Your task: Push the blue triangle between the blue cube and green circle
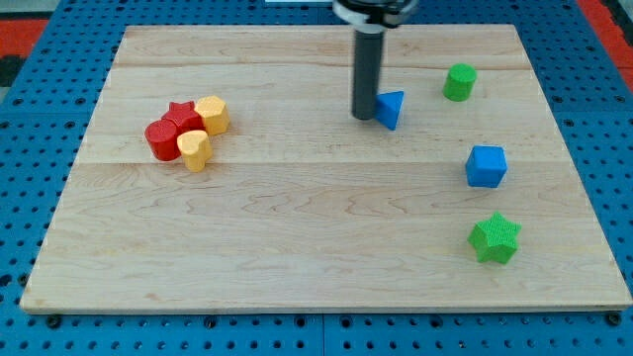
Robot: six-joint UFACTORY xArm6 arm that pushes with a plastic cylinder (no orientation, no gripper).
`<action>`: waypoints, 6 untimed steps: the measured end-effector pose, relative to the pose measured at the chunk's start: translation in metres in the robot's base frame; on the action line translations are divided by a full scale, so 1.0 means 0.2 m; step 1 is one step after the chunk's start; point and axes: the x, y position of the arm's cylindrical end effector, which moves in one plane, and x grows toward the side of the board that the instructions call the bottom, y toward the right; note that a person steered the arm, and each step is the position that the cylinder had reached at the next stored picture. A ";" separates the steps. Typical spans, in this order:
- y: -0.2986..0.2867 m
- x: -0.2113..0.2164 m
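Upper centre of the tabletop (297, 218): my tip (365, 118), no pincer fitted, touches the blue triangle (391, 108) on its left. Right of it: green circle (459, 82) upper right, blue cube (486, 166) below. Best pushed rightward and slightly down, slowly, stopping in their gap.

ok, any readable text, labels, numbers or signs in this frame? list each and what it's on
None. No words, numbers, brands or signs are readable in the camera view.
Wooden board: bare grain only.
Blue triangle, blue cube, green circle and the other blocks: plain faces.
My tip, just left of the blue triangle: unmarked.
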 end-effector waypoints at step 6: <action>0.42 -0.15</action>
